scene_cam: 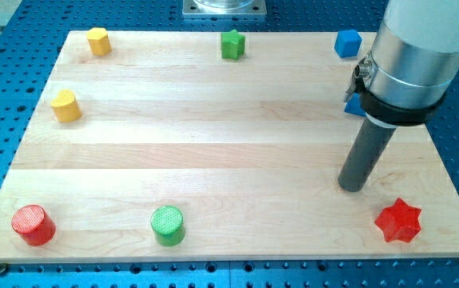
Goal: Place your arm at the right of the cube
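A blue cube sits near the top right of the wooden board. My tip rests on the board at the lower right, well below the cube and about level with it left to right. A second blue block is mostly hidden behind the arm's silver body; its shape cannot be made out. A red star lies just to the lower right of my tip.
A yellow block at the top left, a yellow heart-like block at the left, a green star at the top middle, a red cylinder at the bottom left, a green cylinder at the bottom.
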Controlling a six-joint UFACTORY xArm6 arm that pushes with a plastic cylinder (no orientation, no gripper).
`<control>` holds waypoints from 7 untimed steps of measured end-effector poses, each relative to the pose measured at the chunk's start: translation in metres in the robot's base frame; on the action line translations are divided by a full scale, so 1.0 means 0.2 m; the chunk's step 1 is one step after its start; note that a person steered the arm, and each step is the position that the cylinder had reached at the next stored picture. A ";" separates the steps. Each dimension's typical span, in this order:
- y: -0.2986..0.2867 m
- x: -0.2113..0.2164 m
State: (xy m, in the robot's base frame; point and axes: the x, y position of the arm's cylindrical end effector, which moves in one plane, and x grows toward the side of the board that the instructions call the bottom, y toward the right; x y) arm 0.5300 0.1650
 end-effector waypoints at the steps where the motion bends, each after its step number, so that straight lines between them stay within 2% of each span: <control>1: 0.00 -0.01; 3: -0.10 -0.32; 4: -0.27 -0.36; 7: -0.29 -0.35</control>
State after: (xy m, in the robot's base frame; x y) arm 0.4604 0.1061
